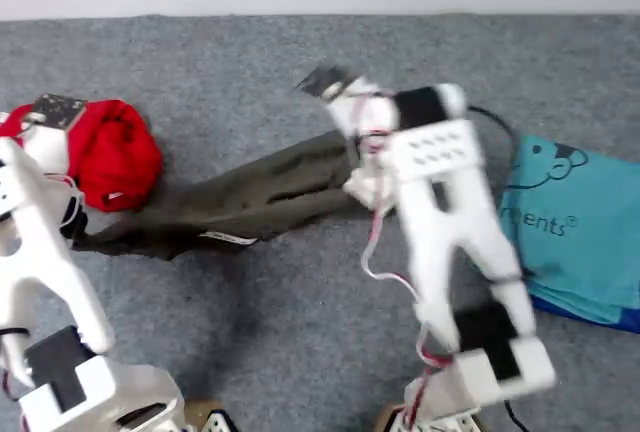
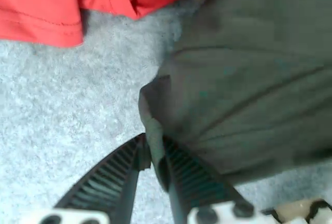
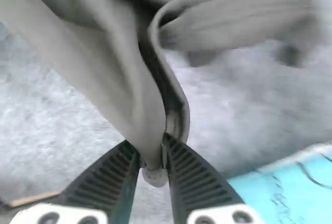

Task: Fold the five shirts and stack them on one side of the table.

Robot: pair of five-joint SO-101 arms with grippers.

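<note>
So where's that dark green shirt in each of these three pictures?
High view: the dark shirt lies stretched out between the red shirt and the teal shirt.
Left wrist view: the dark shirt is beside the red shirt, its edge pinched in the left gripper.
Right wrist view: the dark shirt is bunched and pinched in the right gripper, near the teal shirt.
Shared landmark: the grey table cover beneath it.
</note>
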